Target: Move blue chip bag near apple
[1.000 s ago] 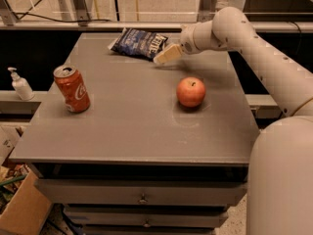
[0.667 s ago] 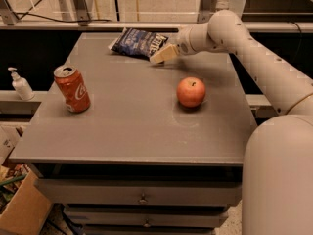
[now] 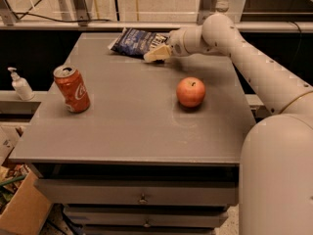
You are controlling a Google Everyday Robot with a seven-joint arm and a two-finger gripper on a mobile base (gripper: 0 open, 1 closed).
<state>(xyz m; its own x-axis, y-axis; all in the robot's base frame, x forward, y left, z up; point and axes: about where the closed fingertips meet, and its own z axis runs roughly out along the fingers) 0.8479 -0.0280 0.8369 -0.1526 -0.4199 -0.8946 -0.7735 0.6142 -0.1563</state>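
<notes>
camera view: the gripper (image 3: 155, 55) is seen over the far part of the grey table (image 3: 127, 131). it is carried on a pale arm (image 3: 254, 67) that reaches in from the right side of the picture. its pale tip is pointed toward the left and is laid against the right end of the blue chip bag (image 3: 134, 41), partly over it. whether the gripper is open, closed or holding the bag cannot be told. the blue chip bag is found just beyond the gripper tip, lying flat near the table's far edge with its white lettering turned up. the apple (image 3: 191, 92) is placed well nearer the camera than the gripper and a little to its right, with its stem upward. it is set apart from both the gripper and the bag. a red soda can (image 3: 72, 88) is stood far to the left of the gripper and nearer the camera, well apart from bag and apple. a white dispenser bottle (image 3: 20, 84) is seen farther left again, off the table on a lower ledge. below the table top a drawer (image 3: 142, 192) with a small knob is shown, and a cardboard box (image 3: 22, 214) is seen at the lower left.
</notes>
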